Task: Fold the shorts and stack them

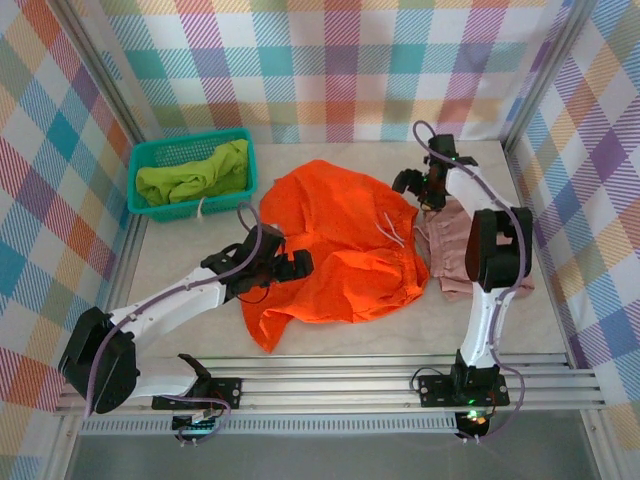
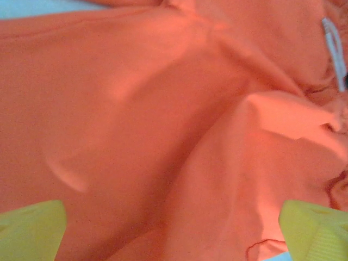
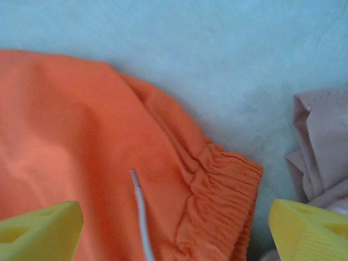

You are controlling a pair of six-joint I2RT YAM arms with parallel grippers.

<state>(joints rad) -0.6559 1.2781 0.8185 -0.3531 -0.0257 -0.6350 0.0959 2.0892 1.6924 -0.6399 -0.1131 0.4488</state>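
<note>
The bright orange shorts (image 1: 335,250) are lying spread in soft, rumpled folds across the middle of the pale desk (image 1: 190,270), their gathered elastic waistband (image 3: 228,185) and a thin white drawstring (image 3: 140,215) lying toward the right. The left hand (image 1: 300,265) is hovering over the near-left part of that cloth, its yellow ribbed fingertips (image 2: 32,228) standing wide apart with nothing pinched. The right hand (image 1: 410,183) is hanging above the waistband at the far right, fingers likewise apart and gripping nothing. Near it, the dusty pink shorts (image 1: 450,255) are sitting bunched on the right. The lime green shorts (image 1: 195,178) are slumping in the teal mesh basket (image 1: 150,155) at the far left.
</note>
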